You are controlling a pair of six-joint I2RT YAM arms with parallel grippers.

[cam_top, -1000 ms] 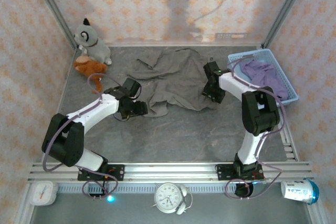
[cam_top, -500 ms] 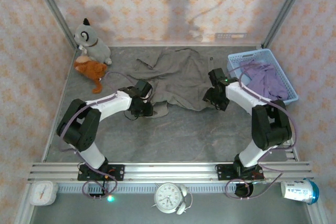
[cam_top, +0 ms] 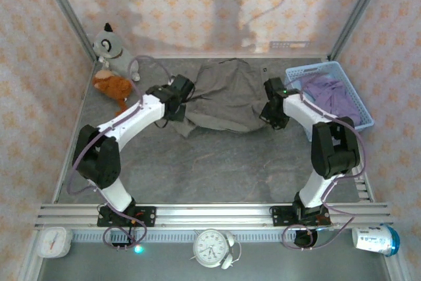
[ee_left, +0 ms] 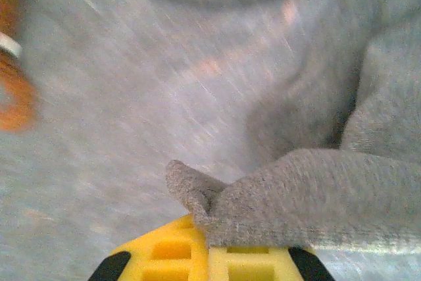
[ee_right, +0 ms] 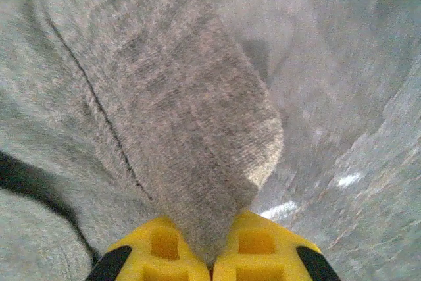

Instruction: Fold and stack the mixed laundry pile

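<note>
Left gripper [ee_left: 209, 249] is being shown shut on a small corner of the grey garment [cam_top: 223, 93], and the right gripper [ee_right: 212, 258] is being shown shut on a thicker fold at its other side.

The left hold is being judged as the weak one. Only a thin tip of cloth is being pinched there, so a quick or uneven pull could be dragging it out of the jaws. If the two sides are not being moved together, the fold may be coming out skewed or bunched. The orange toy [cam_top: 108, 85] is lying near the left arm and could be getting brushed.

The grey garment is lying at the far middle of the surface [cam_top: 223, 162], wrinkled, with its near edge being gathered up; it is looking soft and knitted. The purple garment [cam_top: 329, 97] is lying heaped in the basket [cam_top: 360, 111] at the far right.
</note>
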